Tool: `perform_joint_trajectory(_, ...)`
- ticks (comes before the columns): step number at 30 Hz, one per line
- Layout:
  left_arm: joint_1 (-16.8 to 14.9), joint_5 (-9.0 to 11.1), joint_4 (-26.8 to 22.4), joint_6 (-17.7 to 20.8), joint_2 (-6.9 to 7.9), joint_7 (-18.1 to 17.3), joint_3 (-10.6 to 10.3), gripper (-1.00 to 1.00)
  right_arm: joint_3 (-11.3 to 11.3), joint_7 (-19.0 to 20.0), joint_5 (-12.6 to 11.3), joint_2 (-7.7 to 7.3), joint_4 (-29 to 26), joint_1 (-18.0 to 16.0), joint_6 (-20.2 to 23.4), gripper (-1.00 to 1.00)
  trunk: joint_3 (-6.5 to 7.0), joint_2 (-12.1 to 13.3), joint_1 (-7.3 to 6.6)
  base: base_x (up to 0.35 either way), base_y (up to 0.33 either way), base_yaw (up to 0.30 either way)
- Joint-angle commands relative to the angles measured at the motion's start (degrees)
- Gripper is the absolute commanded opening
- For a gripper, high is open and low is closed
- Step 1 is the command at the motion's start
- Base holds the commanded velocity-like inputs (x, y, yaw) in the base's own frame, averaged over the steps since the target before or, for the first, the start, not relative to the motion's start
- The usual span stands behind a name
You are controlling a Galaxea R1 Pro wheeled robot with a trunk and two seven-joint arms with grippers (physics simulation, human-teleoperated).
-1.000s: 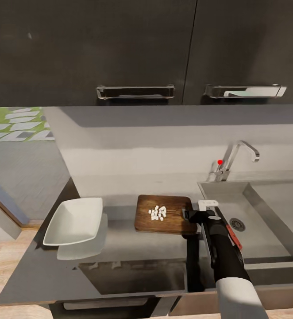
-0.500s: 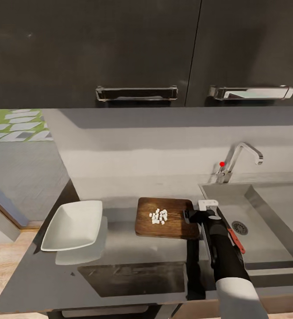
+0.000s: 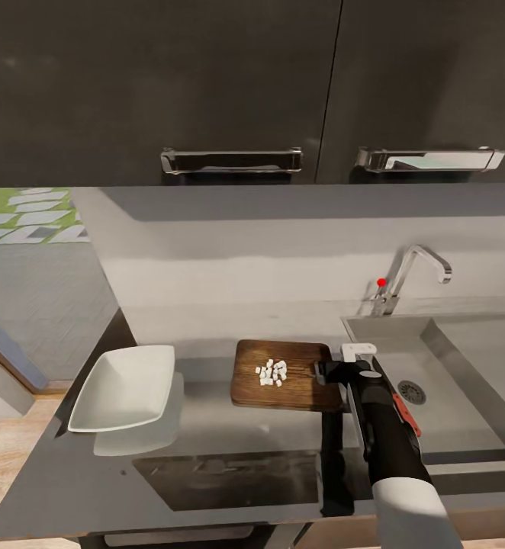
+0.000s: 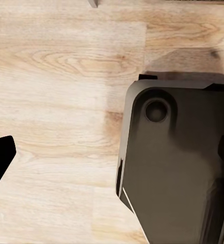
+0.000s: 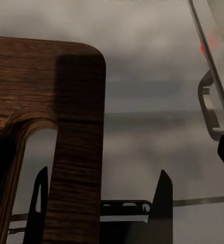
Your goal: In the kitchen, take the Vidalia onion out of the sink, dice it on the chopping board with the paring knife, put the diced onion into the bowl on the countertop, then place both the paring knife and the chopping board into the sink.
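The dark-brown chopping board lies on the grey countertop with a small heap of white diced onion on it. A white square bowl stands empty to its left. My right gripper is at the board's right end. In the right wrist view its open fingers straddle the bar of the board beside the handle slot, with a gap on one side. The paring knife, orange-red handle showing, lies in the sink beside my right arm. My left gripper is open over the floor.
A chrome tap with a red dot stands behind the sink. Dark wall cabinets with chrome handles hang above. The counter ends at the left, beyond the bowl. The robot's dark base sits on the wooden floor.
The whole picture has shifted slightly, so the camera moved. The board, the diced onion, the bowl, the knife and my right gripper keep their places relative to one another.
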Motion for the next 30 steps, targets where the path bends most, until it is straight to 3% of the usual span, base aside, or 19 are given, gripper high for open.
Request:
perform_joint_trajectory(1, 0.0, 0.6, -0.1, -0.1, 0.09, 0.5, -0.5, 1.00, -0.2, 0.6, 0.6, 0.07, -0.1, 0.0, 0.2, 1.00, -0.10, -0.1, 0.04, 0.000, 0.000, 0.000)
perform_joint_trajectory(30, 0.0, 0.6, 0.1, -0.1, 0.09, 0.5, -0.5, 1.00, -0.2, 0.6, 0.6, 0.07, -0.1, 0.0, 0.2, 1.00, -2.32, -0.1, 0.04, 0.000, 0.000, 0.000)
